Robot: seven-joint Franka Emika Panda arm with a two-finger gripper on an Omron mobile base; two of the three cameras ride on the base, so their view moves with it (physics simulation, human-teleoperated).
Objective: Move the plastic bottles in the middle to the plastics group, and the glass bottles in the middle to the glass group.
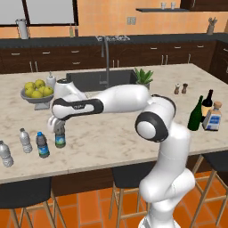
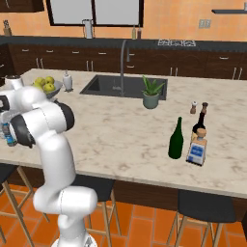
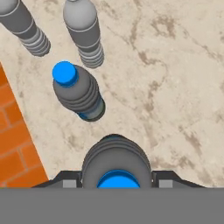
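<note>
At the far left of the left base view we see two pale water bottles (image 1: 6,154) with grey caps standing upright on the marble worktop (image 1: 111,129), near its front edge. Just to their right stands a dark bottle with a blue cap (image 1: 42,145), upright and free. Beside it, a little further right, a second blue-capped bottle (image 1: 60,137) stands under our gripper (image 1: 58,127), which reaches down over its top.

In the hand view this second bottle sits at the bottom centre, its blue cap between our two dark fingers (image 3: 70,180), one on each side of the bottle's body. The fingers look close against it, but we cannot tell whether they press on it or stand slightly off. The free blue-capped bottle lies at centre left of that view, with the two pale bottles above it in the upper left.

Behind the gripper, in the left of the left base view, a bowl of yellow-green fruit (image 1: 37,91) rests on the worktop. Further right come the sink (image 1: 100,80) and a small potted plant (image 1: 143,77).

At the right of that view a tall green wine bottle (image 1: 195,114) stands just beside a dark bottle with a tan label (image 1: 206,106) and a squat clear bottle with a blue label (image 1: 213,117). Two small shakers (image 1: 180,88) stand behind them.
</note>
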